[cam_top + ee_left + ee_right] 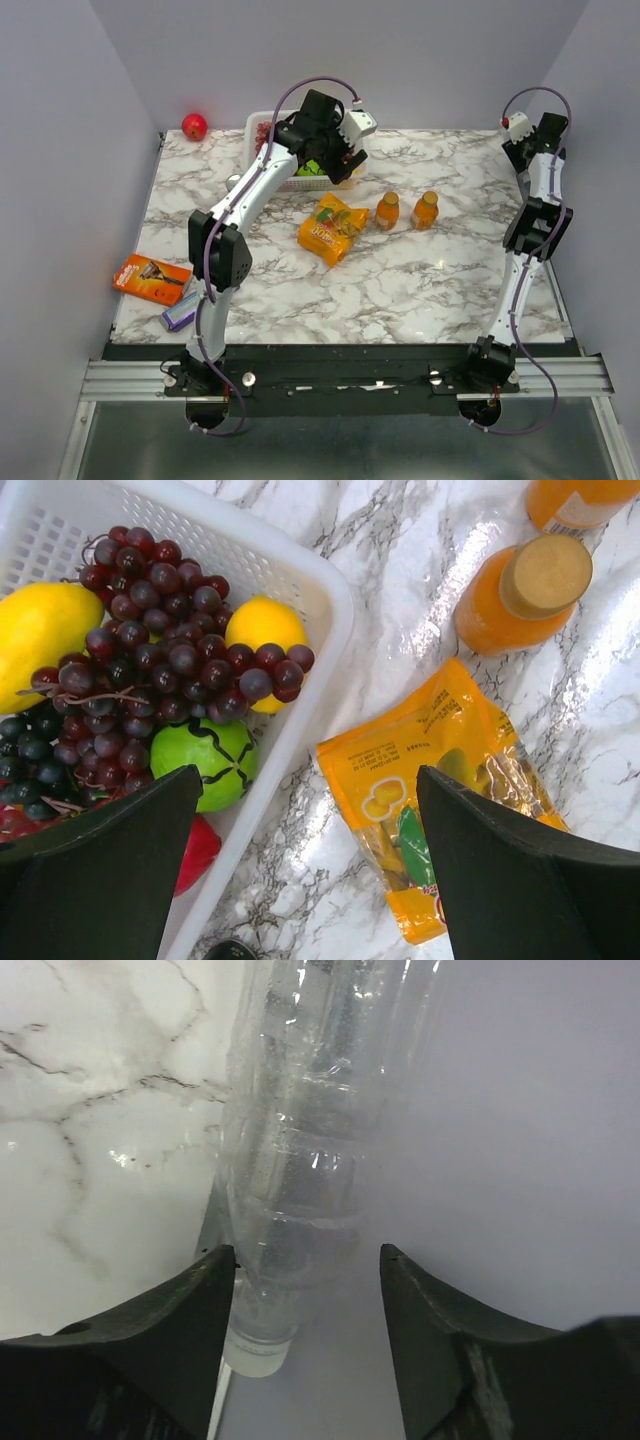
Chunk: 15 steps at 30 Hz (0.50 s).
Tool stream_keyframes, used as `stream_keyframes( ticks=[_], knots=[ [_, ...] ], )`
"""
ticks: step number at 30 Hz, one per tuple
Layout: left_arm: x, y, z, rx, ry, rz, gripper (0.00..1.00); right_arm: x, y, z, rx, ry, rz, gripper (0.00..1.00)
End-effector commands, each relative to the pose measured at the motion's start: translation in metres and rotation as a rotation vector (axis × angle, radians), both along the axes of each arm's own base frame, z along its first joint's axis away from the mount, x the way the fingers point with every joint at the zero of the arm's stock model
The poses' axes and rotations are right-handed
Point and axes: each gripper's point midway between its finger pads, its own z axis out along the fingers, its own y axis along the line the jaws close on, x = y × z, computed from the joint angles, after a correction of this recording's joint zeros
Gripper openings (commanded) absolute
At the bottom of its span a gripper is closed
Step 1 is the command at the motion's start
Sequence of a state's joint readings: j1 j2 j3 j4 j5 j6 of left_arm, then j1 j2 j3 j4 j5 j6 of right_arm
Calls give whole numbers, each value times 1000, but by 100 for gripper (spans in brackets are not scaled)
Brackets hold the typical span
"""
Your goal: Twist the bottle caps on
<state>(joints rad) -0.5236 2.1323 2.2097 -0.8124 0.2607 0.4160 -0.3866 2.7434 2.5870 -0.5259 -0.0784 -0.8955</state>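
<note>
Though colourless bottle (300, 1110), cut off at frame top, fills gap, cannot tell if right claw (307, 1252) clamps; left claw (310, 780) apart.

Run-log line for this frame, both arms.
left end effector: open, above fruit basket rim | right end effector: open, straddling clear bottle | orange juice bottles: upright, caps on
</note>
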Motion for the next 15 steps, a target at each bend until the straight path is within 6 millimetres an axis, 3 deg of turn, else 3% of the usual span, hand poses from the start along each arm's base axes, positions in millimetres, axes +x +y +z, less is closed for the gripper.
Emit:
stream_keyframes(
  ticks=[1, 11, 12, 14, 15],
  knots=[
    [4, -1, -5, 4, 17, 13, 99, -15, 4, -7, 62, 52, 70, 54],
    [0, 2, -6, 14, 18, 6, 99, -17, 10, -9, 91, 56, 70, 33],
    [0, 2, -6, 15, 18, 7, 99, -18, 11, -9, 91, 60, 76, 29],
    [1, 2, -5, 13, 15, 5, 99, -27, 20, -16, 81, 101, 97, 0],
    [0, 2, -4, 14, 14, 4, 99, -29, 22, -12, 64, 101, 94, 0]
  ],
)
